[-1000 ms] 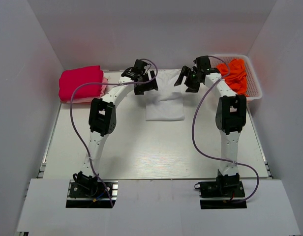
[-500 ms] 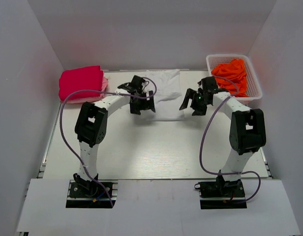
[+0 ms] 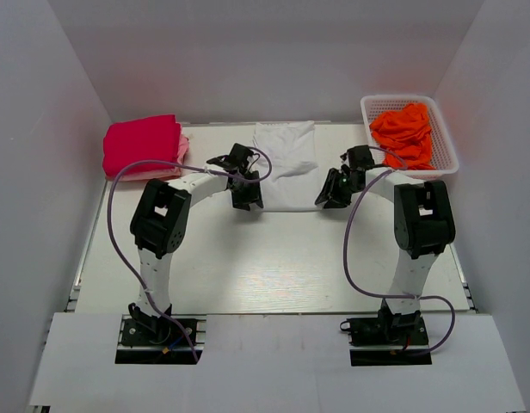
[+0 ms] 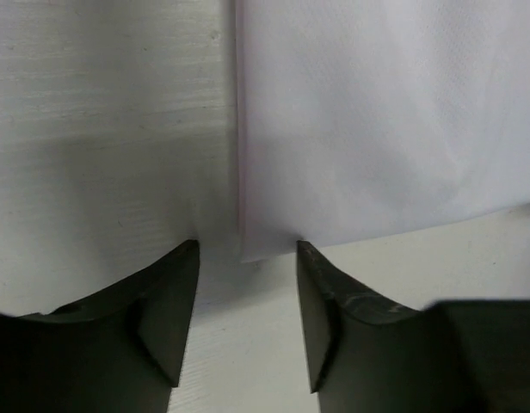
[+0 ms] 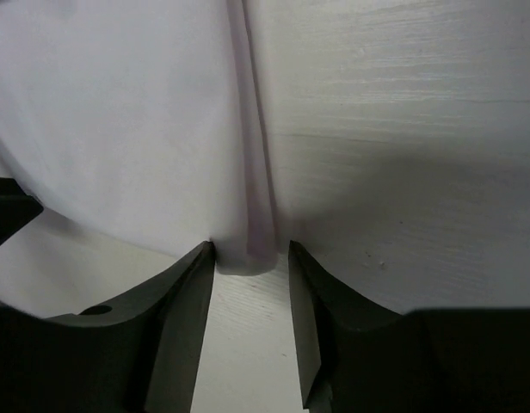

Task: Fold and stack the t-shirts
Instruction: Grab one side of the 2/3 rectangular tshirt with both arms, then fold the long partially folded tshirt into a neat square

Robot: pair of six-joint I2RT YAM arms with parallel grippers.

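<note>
A white t-shirt (image 3: 285, 163) lies folded lengthwise on the table, far of centre. My left gripper (image 3: 245, 196) is low at its near left corner. In the left wrist view the jaws of this gripper (image 4: 248, 249) stand partly apart, and the corner of the white cloth (image 4: 377, 129) lies between the tips, not pinched. My right gripper (image 3: 328, 194) is at the near right corner. Its jaws (image 5: 250, 249) are also apart, straddling the rolled edge of the white cloth (image 5: 119, 112). A crimson folded t-shirt (image 3: 141, 144) sits on a paler pink one (image 3: 182, 146) at the far left. Orange t-shirts (image 3: 403, 131) fill the basket.
The white lattice basket (image 3: 446, 138) stands at the far right corner. White walls close in the table on the left, the back and the right. Purple cables loop off both arms over the near half of the white table (image 3: 274, 258).
Both grippers came from the shirt's far end back to its near corners and dropped to the table. Their jaws narrowed from wide open around the corners.
</note>
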